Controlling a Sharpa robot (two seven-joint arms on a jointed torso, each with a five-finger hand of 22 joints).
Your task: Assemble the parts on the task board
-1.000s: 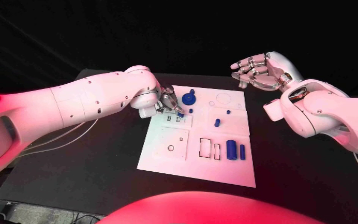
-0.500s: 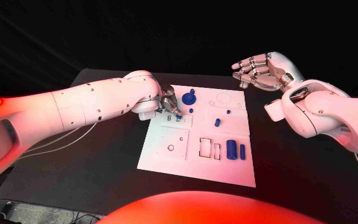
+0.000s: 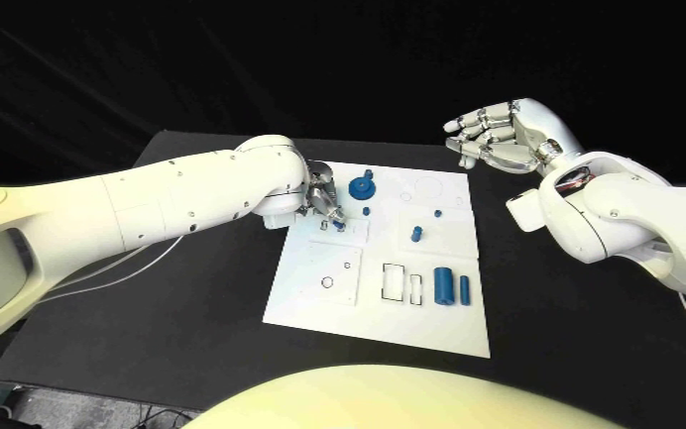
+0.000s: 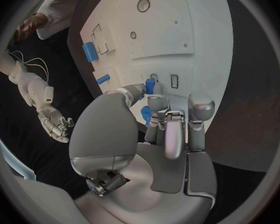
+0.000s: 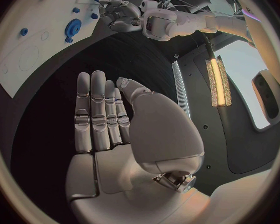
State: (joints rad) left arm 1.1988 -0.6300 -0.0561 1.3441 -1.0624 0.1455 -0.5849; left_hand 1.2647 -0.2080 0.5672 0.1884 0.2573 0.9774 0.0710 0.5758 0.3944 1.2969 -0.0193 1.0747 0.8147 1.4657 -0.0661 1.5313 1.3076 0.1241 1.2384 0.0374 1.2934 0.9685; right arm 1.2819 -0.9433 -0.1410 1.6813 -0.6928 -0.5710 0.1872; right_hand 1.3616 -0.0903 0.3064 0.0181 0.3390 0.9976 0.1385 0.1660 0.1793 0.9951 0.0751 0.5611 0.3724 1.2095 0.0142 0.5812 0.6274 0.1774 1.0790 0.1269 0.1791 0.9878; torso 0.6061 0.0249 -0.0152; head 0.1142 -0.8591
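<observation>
Lying nearest on the white task board (image 3: 322,300), a blue cylinder (image 3: 445,286) is seen beside outlined slots. Farther back, a small blue part (image 4: 149,86) is pinched by the left hand (image 3: 317,202) over the board. Beyond, the right hand (image 3: 494,138) is held unclenched above the bench (image 3: 171,290), grasping nothing.

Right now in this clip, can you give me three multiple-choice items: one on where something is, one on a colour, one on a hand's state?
1. Where is the left hand?
A. over the task board's far-left part
B. off the table
C. at the board's near-right corner

2. What colour are the parts?
A. red
B. blue
C. green

3. What is the right hand doing?
A. gripping a part
B. pressing the board
C. raised, open, holding nothing

Answers: 1 A, its fingers reach the task board there, pinching a small blue piece; 2 B, every piece is blue; 3 C, its fingers are empty, off the board's far-right edge.
</observation>
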